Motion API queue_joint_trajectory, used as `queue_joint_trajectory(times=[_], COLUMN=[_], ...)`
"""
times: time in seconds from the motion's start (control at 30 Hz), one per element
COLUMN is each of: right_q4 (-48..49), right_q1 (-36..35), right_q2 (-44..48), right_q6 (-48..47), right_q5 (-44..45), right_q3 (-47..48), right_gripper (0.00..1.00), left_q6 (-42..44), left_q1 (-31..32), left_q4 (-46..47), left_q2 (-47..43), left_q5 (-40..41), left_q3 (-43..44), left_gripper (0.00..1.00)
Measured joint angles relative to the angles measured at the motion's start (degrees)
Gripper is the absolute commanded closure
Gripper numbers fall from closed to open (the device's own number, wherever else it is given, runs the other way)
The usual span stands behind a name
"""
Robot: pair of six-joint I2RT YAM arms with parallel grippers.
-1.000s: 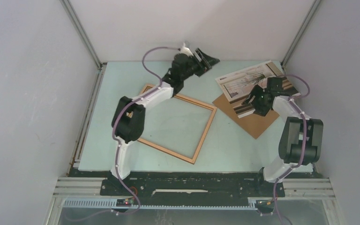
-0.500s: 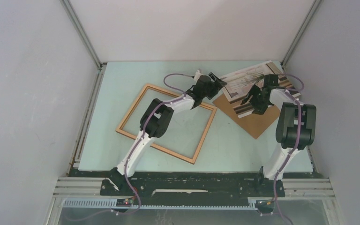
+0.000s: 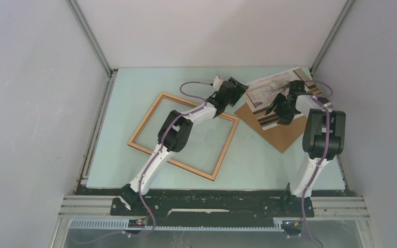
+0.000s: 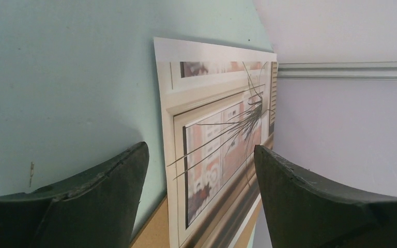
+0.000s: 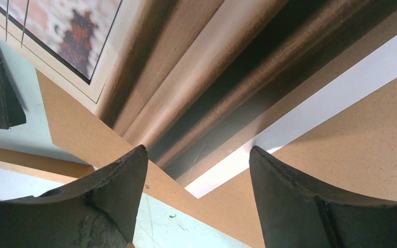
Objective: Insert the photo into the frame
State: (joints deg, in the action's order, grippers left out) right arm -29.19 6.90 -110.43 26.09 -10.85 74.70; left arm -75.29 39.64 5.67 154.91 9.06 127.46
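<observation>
Top view first: the frame (image 3: 226, 150) lies flat on the pale green table (image 3: 119, 103), left of centre, with only tabletop showing inside it. The photo (image 3: 269, 88) is not in it. It sits at the far right of the table, lying skewed on the brown backing board (image 3: 281, 137), its far part hanging off the board toward the back wall. The board's near-left corner is close to the frame's far-right corner, though I can't tell if they touch.

My left gripper (image 3: 239, 89) reaches across the frame's far edge to the photo's left side. On the left wrist view, the left gripper (image 4: 200, 155) has its jaws spread wide and nothing between them. The photo (image 4: 217, 134) lies just ahead, plant lines and pink-beige panels plain to see, with a sliver of board under its near edge.

My right gripper (image 3: 279, 111) hangs over the photo's near edge. Right wrist view: the right gripper (image 5: 196, 155) is also spread, gripping nothing. Below it are the photo's (image 5: 212, 77) dark brown stripes and white-bordered corner, resting on the backing board (image 5: 351, 144).
</observation>
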Motion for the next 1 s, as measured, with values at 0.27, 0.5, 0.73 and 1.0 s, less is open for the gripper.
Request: queue_joint_trajectory(times=[0.27, 0.5, 0.73, 1.0], right_q4=[-0.2, -0.94, -0.96, -1.14], right_q1=[-0.31, -0.85, -0.98, -1.01], right_q2=[-0.07, -0.46, -0.5, -0.66], right_q6=[0.0, -0.07, -0.09, -0.09], right_q5=[0.28, 1.22, 1.55, 1.57], right_q3=[0.13, 0.81, 0.83, 1.03], right_gripper=[0.21, 0.21, 0.21, 0.22], left_q6=[-1.75, -4.37, -5.7, -3.34], left_q1=[-0.04, -0.24, -0.24, -0.04], left_q4=[0.22, 2.64, 9.2, 13.35], left_q2=[2.73, 8.76, 10.45, 11.23], left_q5=[-0.98, -5.62, -7.8, -9.18], left_q3=[3.61, 11.41, 11.41, 11.41], left_gripper=[0.12, 0.11, 0.3, 0.77])
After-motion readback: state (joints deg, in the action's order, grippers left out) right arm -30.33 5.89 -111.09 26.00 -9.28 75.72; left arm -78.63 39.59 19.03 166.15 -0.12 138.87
